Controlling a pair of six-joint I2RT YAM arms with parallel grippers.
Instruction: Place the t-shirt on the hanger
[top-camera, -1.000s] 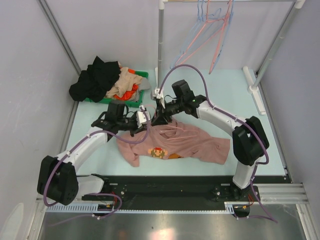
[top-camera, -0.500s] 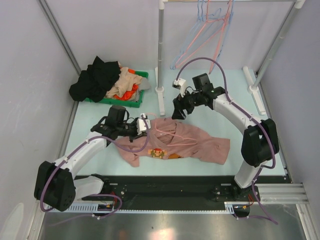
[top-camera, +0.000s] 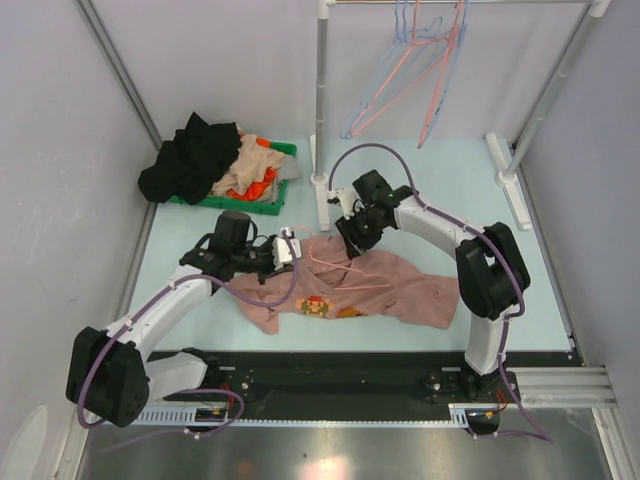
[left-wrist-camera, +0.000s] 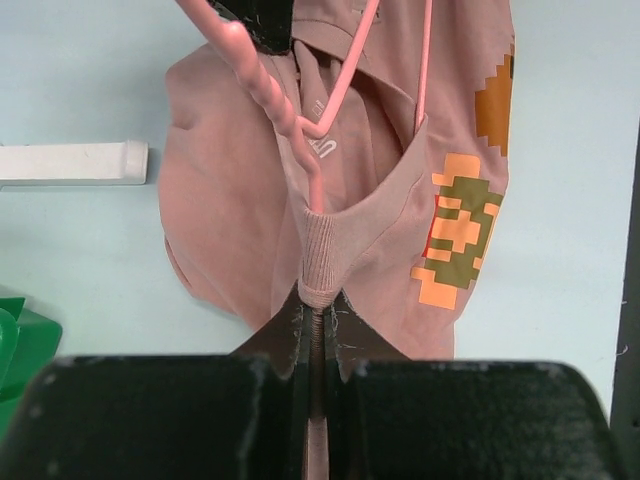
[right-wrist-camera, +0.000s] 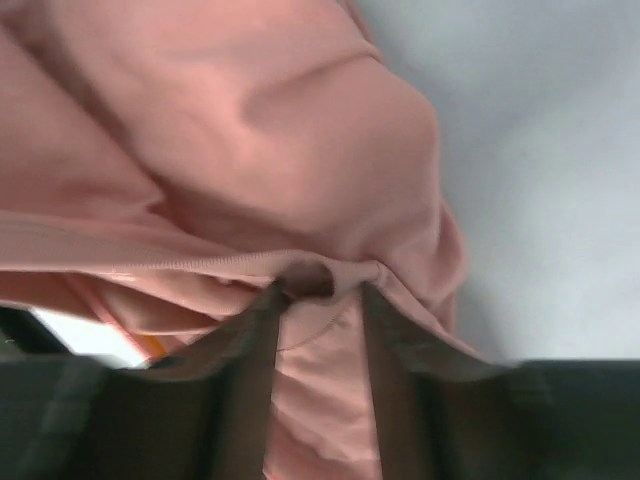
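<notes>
The t-shirt (top-camera: 400, 285) lies on the table (top-camera: 450, 200), the hanger (left-wrist-camera: 262, 88) seemingly inside its collar (bin (top-camera: 283, 151) behind, leftward).

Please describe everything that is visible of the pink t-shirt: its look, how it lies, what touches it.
The t-shirt is dusty-pink soft cloth with an orange, red and olive pixel figure on the chest. It lies crumpled across the pale table, between the two arms. The left gripper is shut on its ribbed collar, where the thin pink hanger passes into the neck opening. The right gripper stands with fingers apart astride the collar's edge at the neck opening.
</notes>
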